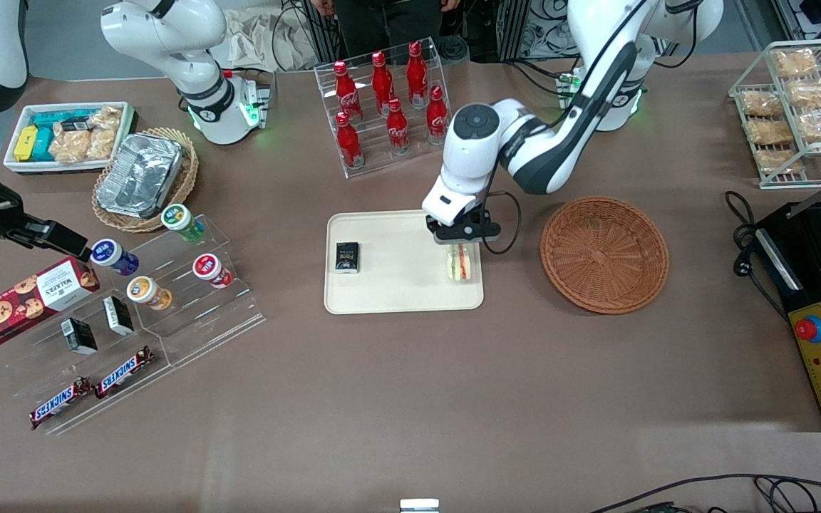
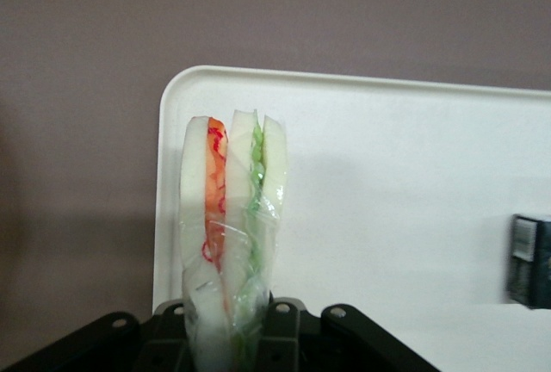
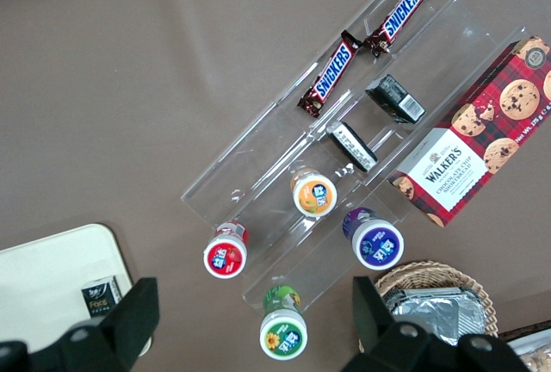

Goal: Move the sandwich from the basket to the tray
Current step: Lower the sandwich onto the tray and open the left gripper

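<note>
The claw (image 1: pixel 462 246) grips the sandwich (image 1: pixel 460 262) upright over the tray (image 1: pixel 403 299), near its basket (image 1: pixel 603 254)-side edge. Best lower until it rests, then release gently.

Wrapped sandwich (image 1: pixel 460 262) upright over tray (image 1: pixel 396 296) edge nearest basket (image 1: pixel 604 254), in end effector (image 1: pixel 462 246).

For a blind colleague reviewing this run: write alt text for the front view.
The gripper holds the sandwich upright over the tray, at the edge nearest the empty basket. A small black box lies on the tray toward the parked arm's end.
</note>
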Robot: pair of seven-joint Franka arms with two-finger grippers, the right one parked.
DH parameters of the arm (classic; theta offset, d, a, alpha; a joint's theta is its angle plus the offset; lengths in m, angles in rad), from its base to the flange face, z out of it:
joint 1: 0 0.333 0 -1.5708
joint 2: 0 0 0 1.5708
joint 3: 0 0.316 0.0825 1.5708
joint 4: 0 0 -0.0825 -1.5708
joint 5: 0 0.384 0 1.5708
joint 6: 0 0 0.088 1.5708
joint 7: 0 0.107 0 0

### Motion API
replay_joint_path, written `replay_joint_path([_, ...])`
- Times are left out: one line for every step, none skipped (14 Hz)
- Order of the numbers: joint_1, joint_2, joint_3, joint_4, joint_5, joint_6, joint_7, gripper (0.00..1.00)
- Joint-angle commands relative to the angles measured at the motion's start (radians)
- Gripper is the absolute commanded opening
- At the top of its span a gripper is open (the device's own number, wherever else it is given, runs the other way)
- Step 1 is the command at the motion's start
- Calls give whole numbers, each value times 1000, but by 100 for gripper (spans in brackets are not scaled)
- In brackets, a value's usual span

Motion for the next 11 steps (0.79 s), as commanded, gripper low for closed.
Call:
replay_joint_path([2, 8, 4, -43, 71, 60, 11, 0])
replay_joint_path([2, 19, 4, -44, 73, 61, 12, 0])
replay_joint_path([3, 19, 4, -55, 73, 61, 12, 0])
replay_joint_path([3, 20, 4, -61, 73, 61, 12, 0])
replay_joint_path([3, 23, 4, -62, 73, 61, 12, 0])
replay_joint_path([3, 33, 6, -62, 73, 61, 12, 0])
replay_joint_path([3, 39, 6, -61, 80, 63, 12, 0])
replay_joint_path([3, 48, 6, -59, 89, 69, 12, 0])
replay_joint_path([3, 53, 4, -61, 91, 75, 12, 0])
replay_joint_path([3, 62, 6, -59, 91, 77, 12, 0])
replay_joint_path([3, 69, 6, -53, 91, 77, 12, 5])
